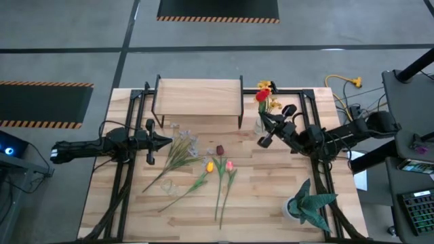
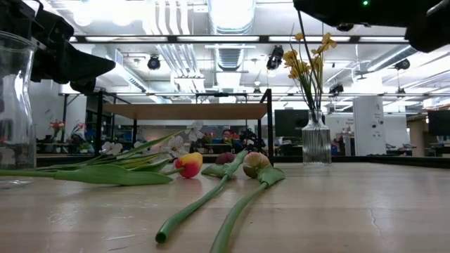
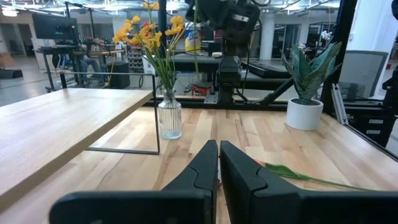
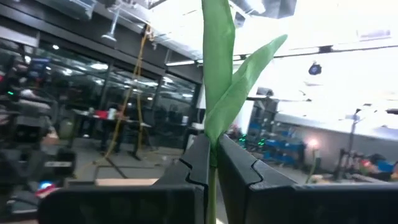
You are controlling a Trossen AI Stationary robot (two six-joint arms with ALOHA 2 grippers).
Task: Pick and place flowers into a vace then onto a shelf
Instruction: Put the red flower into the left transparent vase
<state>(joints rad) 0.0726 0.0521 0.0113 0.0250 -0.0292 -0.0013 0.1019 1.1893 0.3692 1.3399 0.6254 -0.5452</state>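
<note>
A clear ribbed vase (image 1: pixel 260 126) (image 2: pixel 316 140) (image 3: pixel 169 118) stands right of the shelf (image 1: pixel 198 92) (image 3: pixel 56 127) and holds a yellow-bloomed bunch (image 2: pixel 309 56) (image 3: pixel 152 31). My right gripper (image 1: pixel 267 120) (image 4: pixel 212 155) hovers over the vase, shut on a red tulip (image 1: pixel 261 96). Yellow (image 2: pixel 188 164), maroon (image 1: pixel 219 149) and pink (image 2: pixel 255 163) tulips and a pale blossom spray (image 1: pixel 182 146) lie flat on the table. My left gripper (image 1: pixel 153 141) (image 3: pixel 219 152) is shut on nothing, beside the spray. My right gripper pinches the red tulip's green stem (image 4: pixel 212 163) between its two fingers, just below two leaves (image 4: pixel 219 74). The fingers lie across the stem. The bloom stands clear of the table beside the yellow bunch; whether the stem's lower end is in the vase, I cannot tell.
A green spiky potted plant (image 1: pixel 306 203) (image 3: pixel 305 102) stands near the table's right near corner. A tall clear glass vessel (image 2: pixel 14 105) shows at the low view's left edge. The shelf's black legs (image 1: pixel 241 115) are close to the vase.
</note>
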